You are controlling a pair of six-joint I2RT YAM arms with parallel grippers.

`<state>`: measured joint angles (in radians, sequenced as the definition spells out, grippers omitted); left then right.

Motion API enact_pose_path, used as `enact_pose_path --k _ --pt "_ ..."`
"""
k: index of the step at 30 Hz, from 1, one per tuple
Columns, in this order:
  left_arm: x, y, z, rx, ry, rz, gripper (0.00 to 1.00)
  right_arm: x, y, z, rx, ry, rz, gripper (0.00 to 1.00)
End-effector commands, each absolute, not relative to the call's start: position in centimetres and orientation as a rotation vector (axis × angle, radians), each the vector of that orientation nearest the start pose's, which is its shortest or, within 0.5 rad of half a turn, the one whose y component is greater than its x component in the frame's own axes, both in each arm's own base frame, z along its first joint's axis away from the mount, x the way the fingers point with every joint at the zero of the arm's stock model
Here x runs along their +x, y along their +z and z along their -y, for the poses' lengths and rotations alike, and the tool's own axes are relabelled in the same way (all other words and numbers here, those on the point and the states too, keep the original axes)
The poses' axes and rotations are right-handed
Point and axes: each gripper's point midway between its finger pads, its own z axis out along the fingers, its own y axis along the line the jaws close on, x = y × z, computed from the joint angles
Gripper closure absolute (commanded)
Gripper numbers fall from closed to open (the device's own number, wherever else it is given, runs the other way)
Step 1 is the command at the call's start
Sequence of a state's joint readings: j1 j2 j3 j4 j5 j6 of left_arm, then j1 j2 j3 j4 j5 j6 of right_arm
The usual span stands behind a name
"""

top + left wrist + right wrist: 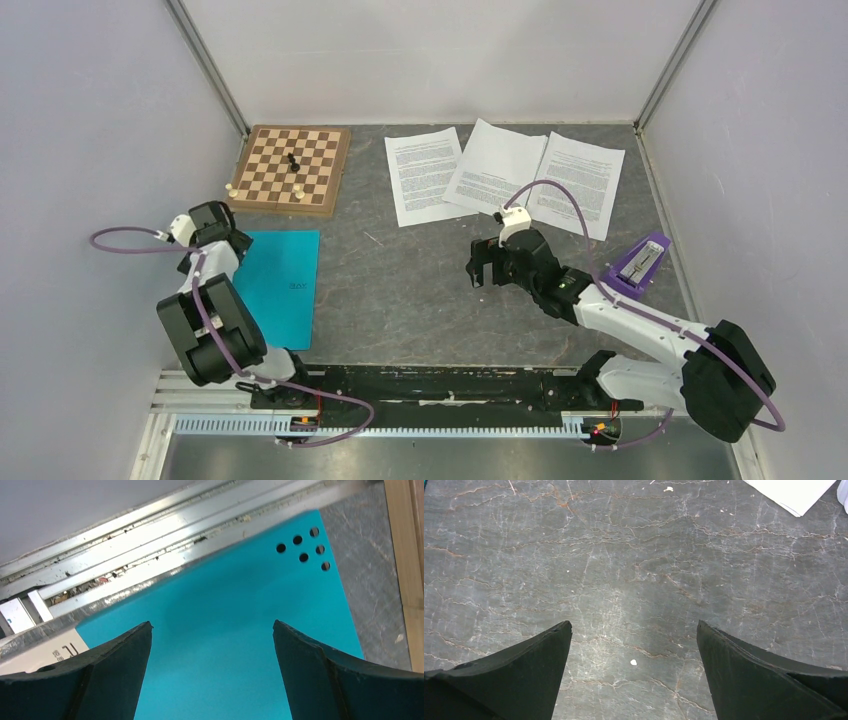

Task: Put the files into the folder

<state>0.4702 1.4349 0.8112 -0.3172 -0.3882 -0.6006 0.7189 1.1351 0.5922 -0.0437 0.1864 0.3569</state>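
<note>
Item one, the grey stone worktop (420, 300), carries everything. Item two, the files (500, 175): three printed white sheets, fanned and overlapping, well apart from the folder, beyond it and off to its right. Item three, the folder (280, 285): teal cover up, lying flat and apparently closed, nothing in it yet. Item four, a wooden chessboard (290, 170) with a few pieces, just beyond the folder's far edge. Item five, your left pincer (212, 627): jaws spread wide, empty, hovering over the folder's cover. Item six, your right pincer (634, 625): equally wide, empty, over bare worktop to the right of the folder, with a sheet corner just in its view. Item seven, a small purple device (637, 265), far right of the folder. Judged step: opening approach, nothing grasped. Next you likely need the left pincer to catch the cover's free edge and lift it, while the right fetches a sheet.
</note>
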Motion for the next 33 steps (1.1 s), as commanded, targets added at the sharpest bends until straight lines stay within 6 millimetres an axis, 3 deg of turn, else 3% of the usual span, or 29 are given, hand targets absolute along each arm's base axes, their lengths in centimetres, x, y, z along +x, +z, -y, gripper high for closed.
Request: enact_pose_path --k 1,12,22,33 --pt "28.8 6.3 -21.1 -1.390 0.387 -1.975 0.03 27.1 11.9 -21.8 -0.300 0.478 -2.096 0.01" --pt "28.5 4.9 -23.0 -1.504 0.281 -1.925 0.04 26.8 11.1 -22.5 -0.330 0.515 -2.103 0.01" --pt "26.7 4.6 -24.4 -1.583 0.380 -1.902 0.04 26.7 10.8 -22.6 -0.353 0.514 -2.104 0.01" --pt "26.5 3.5 -22.7 -1.612 0.292 -1.925 0.04 26.6 10.2 -22.9 -0.366 0.525 -2.118 0.01"
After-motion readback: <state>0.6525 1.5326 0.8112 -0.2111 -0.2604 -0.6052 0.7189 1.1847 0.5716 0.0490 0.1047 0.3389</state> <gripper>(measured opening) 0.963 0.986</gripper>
